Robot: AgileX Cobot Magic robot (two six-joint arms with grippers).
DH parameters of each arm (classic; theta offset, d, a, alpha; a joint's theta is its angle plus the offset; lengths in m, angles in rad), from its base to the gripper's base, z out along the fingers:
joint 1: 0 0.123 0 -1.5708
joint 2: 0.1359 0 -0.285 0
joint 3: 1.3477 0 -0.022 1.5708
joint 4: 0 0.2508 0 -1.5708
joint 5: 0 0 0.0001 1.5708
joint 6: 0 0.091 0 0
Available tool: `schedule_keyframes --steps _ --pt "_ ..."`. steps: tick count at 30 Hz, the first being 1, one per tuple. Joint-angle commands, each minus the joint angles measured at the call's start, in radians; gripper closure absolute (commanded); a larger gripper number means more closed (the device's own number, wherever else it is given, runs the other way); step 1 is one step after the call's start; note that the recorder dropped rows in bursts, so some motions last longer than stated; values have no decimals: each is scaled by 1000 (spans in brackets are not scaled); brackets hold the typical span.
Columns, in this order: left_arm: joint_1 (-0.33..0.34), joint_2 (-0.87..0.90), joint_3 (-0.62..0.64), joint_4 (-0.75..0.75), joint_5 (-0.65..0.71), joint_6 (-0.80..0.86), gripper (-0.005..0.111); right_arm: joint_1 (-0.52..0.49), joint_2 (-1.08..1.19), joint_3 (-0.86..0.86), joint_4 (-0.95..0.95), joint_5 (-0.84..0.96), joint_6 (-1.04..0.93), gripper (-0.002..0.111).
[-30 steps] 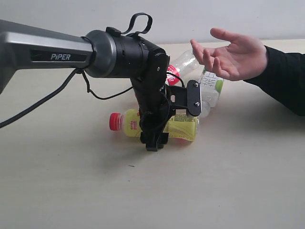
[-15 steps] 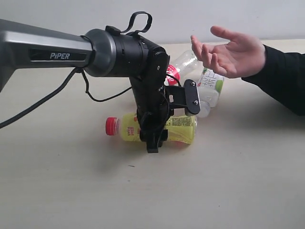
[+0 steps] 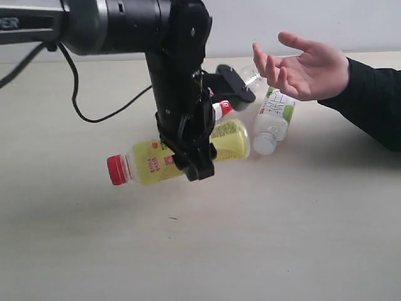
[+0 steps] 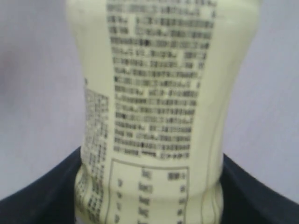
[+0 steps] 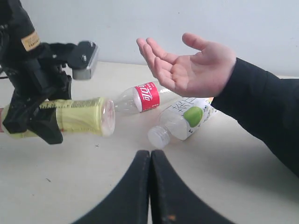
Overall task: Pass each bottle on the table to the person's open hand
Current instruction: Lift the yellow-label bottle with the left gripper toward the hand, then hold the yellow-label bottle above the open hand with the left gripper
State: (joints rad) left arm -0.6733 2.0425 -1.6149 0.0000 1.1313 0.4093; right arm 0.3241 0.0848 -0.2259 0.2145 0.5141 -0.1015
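Observation:
My left gripper (image 3: 195, 162) is shut on the yellow bottle (image 3: 147, 166) around its middle and holds it above the table (image 3: 282, 238), lying sideways with its red cap to the left and slightly low. The left wrist view is filled by that bottle's label (image 4: 159, 93) between the dark jaws. A clear bottle with a red label (image 5: 142, 97) and a whitish bottle with a green label (image 3: 274, 119) lie on the table below the person's open hand (image 3: 310, 72), palm up at the right. The right gripper (image 5: 150, 156) is shut and empty, low over the near table.
The person's black sleeve (image 3: 376, 100) stretches in from the right edge. The left arm's dark body and cable (image 3: 94, 116) cross the upper left. A pale wall stands behind the table.
The left gripper has tightened on the yellow bottle and lifted it off the table, carrying it up and a little left. The hand and the other bottles stay put.

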Motion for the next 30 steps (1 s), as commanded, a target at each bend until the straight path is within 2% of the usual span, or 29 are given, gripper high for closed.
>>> schedule_keyframes --steps 1,4,7,12,18,21,24,26,30 --pt "-6 -87 -52 -14 11 -218 107 1 -4 2 0 -2 2 108" --pt "-6 -121 -99 -21 -53 -409 107 1 -4 2 0 -2 2 108" --pt "-6 -147 -126 -82 -183 -573 107 1 -4 2 0 -2 2 108" --pt "-8 -147 -128 -351 -443 -604 107 1 -4 2 0 -2 2 108" --pt "-59 -113 -126 -377 -754 -742 107 1 -4 2 0 -2 2 108" --pt "-85 -81 -126 -371 -843 -825 107 1 -4 2 0 -2 2 108" --pt "-100 -39 -126 -308 -887 -970 107 1 -4 2 0 -2 2 108" --pt "-105 -6 -133 -176 -901 -1102 107 1 -4 2 0 -2 2 108" --pt "-105 28 -179 150 -787 -1363 107 1 -4 2 0 -2 2 108"
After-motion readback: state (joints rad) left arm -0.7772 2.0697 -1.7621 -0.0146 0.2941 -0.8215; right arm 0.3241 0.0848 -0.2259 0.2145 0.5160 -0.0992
